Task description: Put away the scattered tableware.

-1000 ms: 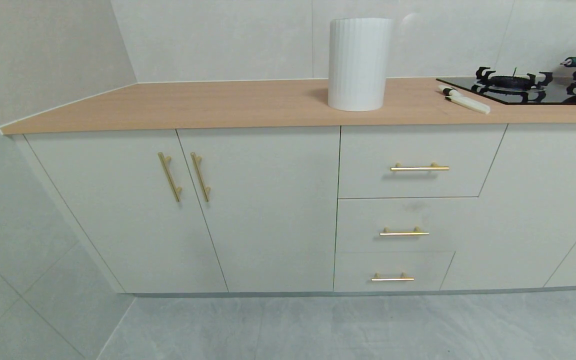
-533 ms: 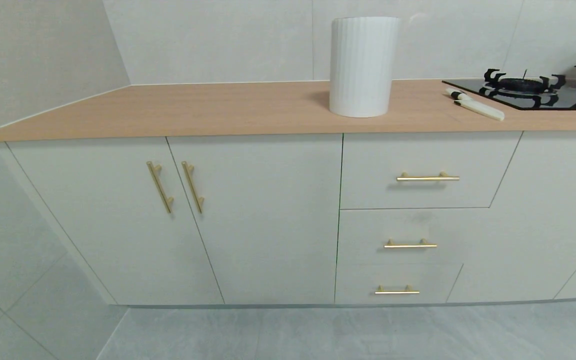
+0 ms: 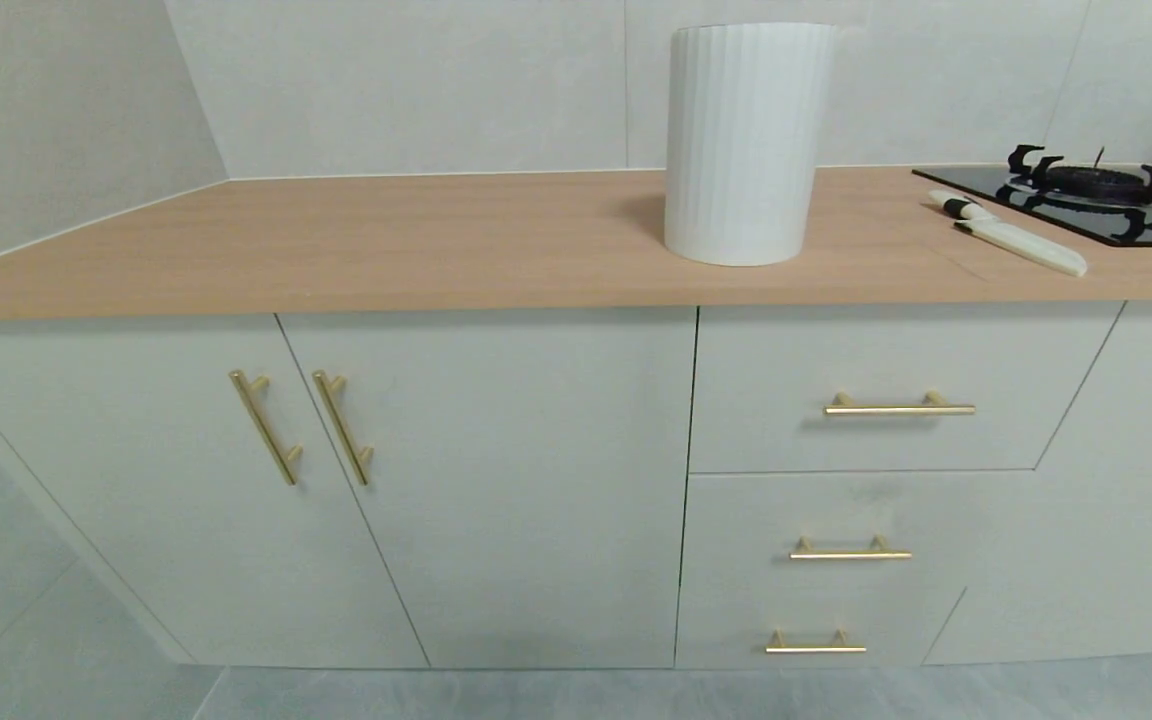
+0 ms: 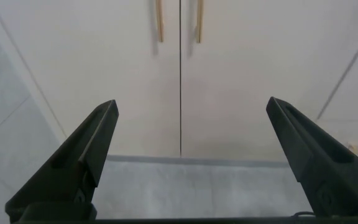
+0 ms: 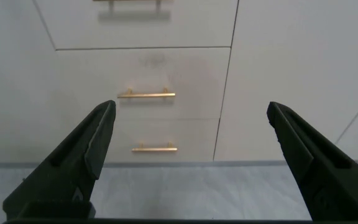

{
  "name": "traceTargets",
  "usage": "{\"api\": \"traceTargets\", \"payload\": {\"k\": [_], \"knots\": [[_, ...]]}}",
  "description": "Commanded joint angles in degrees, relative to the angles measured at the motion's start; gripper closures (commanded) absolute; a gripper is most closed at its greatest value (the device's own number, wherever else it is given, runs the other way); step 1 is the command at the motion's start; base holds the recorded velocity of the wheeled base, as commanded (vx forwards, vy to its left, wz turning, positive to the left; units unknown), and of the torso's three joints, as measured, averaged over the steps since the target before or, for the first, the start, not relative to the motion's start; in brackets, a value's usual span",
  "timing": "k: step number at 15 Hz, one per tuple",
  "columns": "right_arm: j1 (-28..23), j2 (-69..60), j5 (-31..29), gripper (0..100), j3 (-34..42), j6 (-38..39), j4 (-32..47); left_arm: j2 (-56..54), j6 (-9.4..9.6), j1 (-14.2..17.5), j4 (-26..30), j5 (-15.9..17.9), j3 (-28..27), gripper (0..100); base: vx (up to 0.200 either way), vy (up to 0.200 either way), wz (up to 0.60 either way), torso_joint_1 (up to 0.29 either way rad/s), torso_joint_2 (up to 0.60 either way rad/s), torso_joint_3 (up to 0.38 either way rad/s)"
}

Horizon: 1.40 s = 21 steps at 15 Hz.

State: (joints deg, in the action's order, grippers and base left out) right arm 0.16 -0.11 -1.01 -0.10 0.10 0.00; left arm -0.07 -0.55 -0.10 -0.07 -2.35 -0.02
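A long flat wooden countertop (image 3: 386, 240) with a smooth light brown top runs along the tiled wall. On it stands a tall round white pot with ribbed sides (image 3: 744, 145), upright. To the right of the pot, well apart from it, lies a white knife with a black band near its handle (image 3: 1011, 238). It lies flat near the front edge of the countertop, just beside a shiny black glass stove top (image 3: 1036, 200).

Under the countertop are two smooth pale cupboard doors (image 3: 516, 480) with thin gold bar handles (image 3: 342, 427). To their right are three pale drawers (image 3: 996, 350), each with a gold bar handle.

The left gripper (image 4: 190, 106) has two dark, wedge-shaped fingers spread wide with nothing between them. It is low down, facing the gap between the cupboard doors. The right gripper (image 5: 190, 107) is spread wide too and holds nothing. It is low down, facing the lower drawers. The knife is up on the countertop, well apart from both grippers.
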Motion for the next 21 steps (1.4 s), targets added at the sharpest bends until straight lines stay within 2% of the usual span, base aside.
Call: {"api": "traceTargets", "payload": {"k": [1,7,21], "knots": [[0.02,0.11,0.05,0,0.01,-0.01,0.0,0.07,-0.07,0.01,-0.01,-0.02,0.02,0,0.2,0.0,0.0,0.002,0.0,0.007],[0.02,0.11,-0.04,0,0.01,0.08,0.0,0.07,-0.07,0.01,-0.01,-0.02,0.02,0,0.2,0.0,0.0,0.002,0.0,0.003],[0.02,0.11,-0.04,0,0.01,0.08,0.0,0.07,-0.07,0.01,-0.01,-0.02,0.02,0,0.0,0.0,-0.04,0.0,0.0,0.0]]}}
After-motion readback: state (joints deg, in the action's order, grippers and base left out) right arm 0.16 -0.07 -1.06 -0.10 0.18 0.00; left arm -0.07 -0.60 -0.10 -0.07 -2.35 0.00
